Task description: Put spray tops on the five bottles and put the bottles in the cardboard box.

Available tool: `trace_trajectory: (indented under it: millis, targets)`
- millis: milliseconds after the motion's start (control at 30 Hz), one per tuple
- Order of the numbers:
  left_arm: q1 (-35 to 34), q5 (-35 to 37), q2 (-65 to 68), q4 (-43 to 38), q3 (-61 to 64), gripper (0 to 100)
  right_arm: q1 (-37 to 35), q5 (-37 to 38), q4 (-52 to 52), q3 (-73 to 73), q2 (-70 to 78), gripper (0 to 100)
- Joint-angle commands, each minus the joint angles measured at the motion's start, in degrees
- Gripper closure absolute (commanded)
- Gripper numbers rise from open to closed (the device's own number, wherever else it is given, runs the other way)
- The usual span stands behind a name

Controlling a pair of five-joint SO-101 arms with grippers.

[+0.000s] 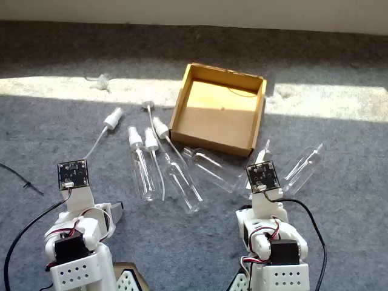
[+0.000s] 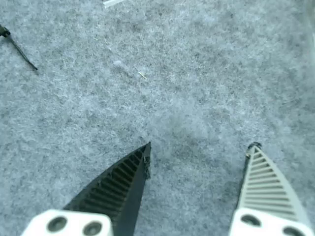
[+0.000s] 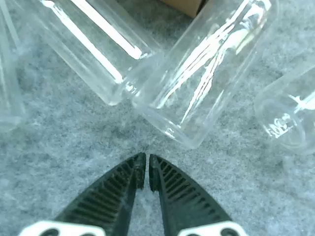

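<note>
Grey felt covers the desk (image 1: 339, 212), where clear bottles (image 1: 209, 167) are laid flat just beside the cardboard box (image 1: 209, 140), with loose spray tops (image 1: 113, 117) scattered near them. The left gripper (image 2: 200, 146) is held released over bare felt. The right gripper (image 3: 147, 157) is clenched on nothing, just short of 2 bottles. These round, slick bottles could be rolled out of reach if nudged by the shut jaws.

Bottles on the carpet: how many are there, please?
5 bottles: two left of the box, one before it, one partly behind the right arm, one far right.
</note>
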Motion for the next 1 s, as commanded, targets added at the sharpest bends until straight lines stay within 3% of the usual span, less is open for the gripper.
trace_trajectory:
  millis: [0, 733, 967]
  targets:
    - [-0.31, 0.00, -0.04, 0.26, 1.10, 72, 0.48, 0.44, 0.13, 6.90, -0.57, 98.6]
    - [-0.31, 0.00, -0.04, 0.26, 1.10, 72, 0.48, 0.35, 0.13, 6.90, -0.57, 98.6]
    - [-0.31, 0.00, -0.04, 0.26, 1.10, 72, -2.59, 0.26, 0.13, 6.90, -0.57, 98.6]
